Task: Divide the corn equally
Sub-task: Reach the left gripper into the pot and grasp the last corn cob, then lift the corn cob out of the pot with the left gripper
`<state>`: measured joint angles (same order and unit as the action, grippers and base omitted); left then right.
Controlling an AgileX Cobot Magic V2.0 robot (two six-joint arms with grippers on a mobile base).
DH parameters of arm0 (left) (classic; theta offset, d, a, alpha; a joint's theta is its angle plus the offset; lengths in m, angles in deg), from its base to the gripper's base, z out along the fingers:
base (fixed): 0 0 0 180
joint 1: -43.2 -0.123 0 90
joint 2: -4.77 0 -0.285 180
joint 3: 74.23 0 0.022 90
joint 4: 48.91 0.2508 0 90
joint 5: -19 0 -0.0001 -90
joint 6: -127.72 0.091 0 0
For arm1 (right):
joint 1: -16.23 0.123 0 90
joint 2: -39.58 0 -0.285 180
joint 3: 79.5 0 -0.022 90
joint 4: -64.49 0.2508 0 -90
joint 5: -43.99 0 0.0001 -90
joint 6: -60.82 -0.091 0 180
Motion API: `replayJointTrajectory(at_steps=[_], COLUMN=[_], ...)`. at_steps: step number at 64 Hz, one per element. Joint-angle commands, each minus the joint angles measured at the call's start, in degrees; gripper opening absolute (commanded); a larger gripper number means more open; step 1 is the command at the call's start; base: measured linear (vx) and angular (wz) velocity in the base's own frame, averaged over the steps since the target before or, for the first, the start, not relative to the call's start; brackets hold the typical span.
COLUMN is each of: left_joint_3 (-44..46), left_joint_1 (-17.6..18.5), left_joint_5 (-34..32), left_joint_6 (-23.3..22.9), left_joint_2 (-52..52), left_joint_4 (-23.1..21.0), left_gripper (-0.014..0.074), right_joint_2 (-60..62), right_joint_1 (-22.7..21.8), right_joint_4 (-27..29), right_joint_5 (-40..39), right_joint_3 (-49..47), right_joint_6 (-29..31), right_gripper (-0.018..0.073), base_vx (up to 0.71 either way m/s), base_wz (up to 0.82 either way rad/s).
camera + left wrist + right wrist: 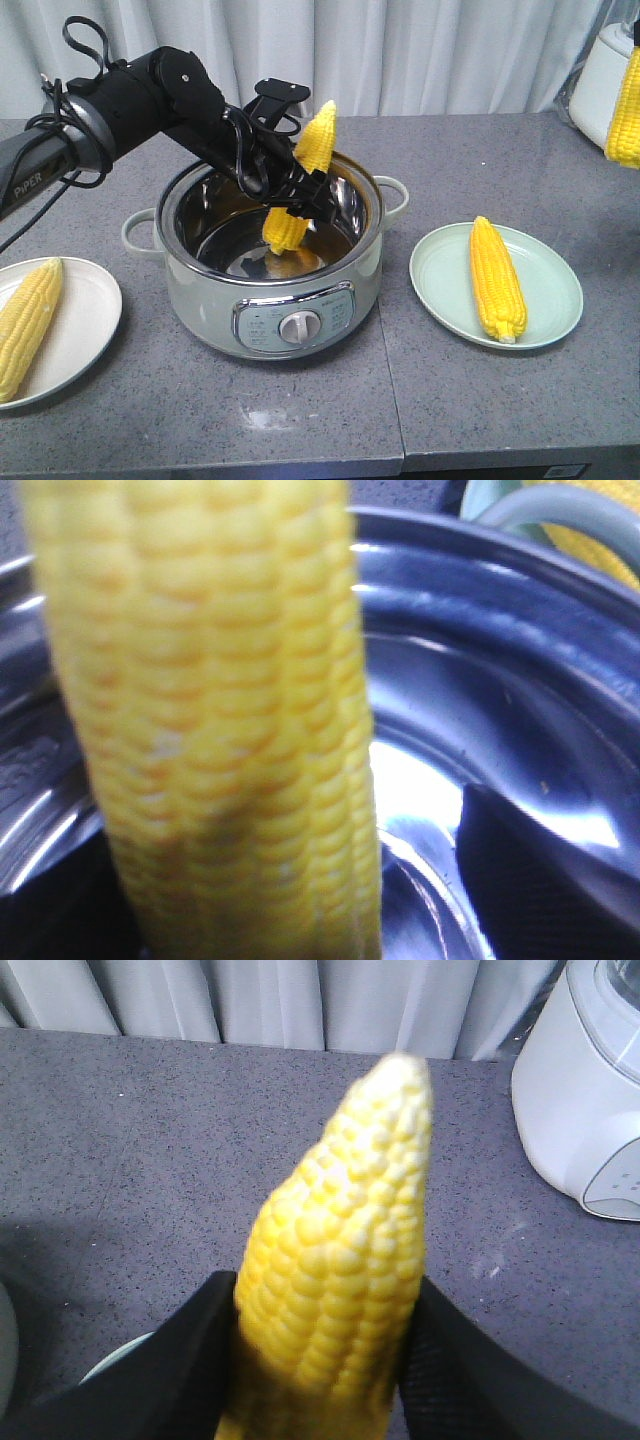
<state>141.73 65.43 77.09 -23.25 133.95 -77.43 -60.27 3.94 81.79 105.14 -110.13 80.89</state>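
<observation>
My left fingers [314, 194] pinch a cob [318, 140] tilted over the pot [200, 300] — it may slip; right fingers [185, 1370] pinch another cob [340, 1250].

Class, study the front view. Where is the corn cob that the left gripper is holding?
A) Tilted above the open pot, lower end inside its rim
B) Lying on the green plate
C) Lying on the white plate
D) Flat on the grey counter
A: the left gripper is shut on the corn cob, which tilts with its lower end inside the pot.
</observation>
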Motion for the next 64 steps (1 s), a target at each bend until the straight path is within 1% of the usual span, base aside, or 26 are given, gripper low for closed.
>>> replayJointTrajectory(at_steps=[1,21,22,24,30,37,43,47,52,57,64], left_joint_3=[2.12,2.25,2.25,2.25,3.1,5.65,8.45,10.09,12.09,12.81,12.81], left_joint_1=[0.35,0.35,0.35,0.35,0.35,0.35,0.09,-0.6,-2.09,-4.09,-6.77], left_joint_5=[-2.73,-2.84,-2.84,-3.04,-3.34,-1.48,0.38,1.38,2.66,3.75,5.67], left_joint_6=[-0.13,-0.26,-0.26,-0.26,-0.3,-0.3,-0.96,-3.73,-10.17,-14.67,-16.91], left_joint_2=[-3.44,-4.22,-4.38,-4.91,-6.75,-9.0,-11.02,-12.37,-13.92,-15.67,-18.38], left_joint_4=[-2.06,-2.06,-2.06,-2.11,-2.11,-1.71,1.36,4.35,7.9,11.09,15.29], left_gripper=[0.0432,0.005,0.0017,-0.001,-0.0008,-0.0007,-0.0006,-0.0006,-0.0006,-0.0006,-0.0006], right_joint_2=[2.39,2.39,2.39,2.39,2.39,2.39,2.39,2.39,2.39,2.39,2.39], right_joint_1=[-0.26,-0.26,-0.26,-0.26,-0.26,-0.26,-0.26,-0.26,-0.26,-0.26,-0.26], right_joint_4=[0.97,0.97,0.97,0.97,0.97,0.97,0.97,0.97,0.97,0.97,0.97], right_joint_5=[-3.52,-3.52,-3.52,-3.52,-3.52,-3.52,-3.52,-3.52,-3.52,-3.52,-3.52], right_joint_3=[-1.55,-1.55,-1.55,-1.55,-1.55,-1.55,-1.55,-1.55,-1.55,-1.55,-1.55], right_joint_6=[0.09,0.09,0.09,0.09,0.09,0.09,0.09,0.09,0.09,0.09,0.09], right_gripper=[0.0216,0.0216,0.0216,0.0216,0.0216,0.0216,0.0216,0.0216,0.0216,0.0216,0.0216], base_vx=[0.0,0.0,0.0,0.0,0.0,0.0,0.0,0.0,0.0,0.0,0.0], base_wz=[0.0,0.0,0.0,0.0,0.0,0.0,0.0,0.0,0.0,0.0,0.0])
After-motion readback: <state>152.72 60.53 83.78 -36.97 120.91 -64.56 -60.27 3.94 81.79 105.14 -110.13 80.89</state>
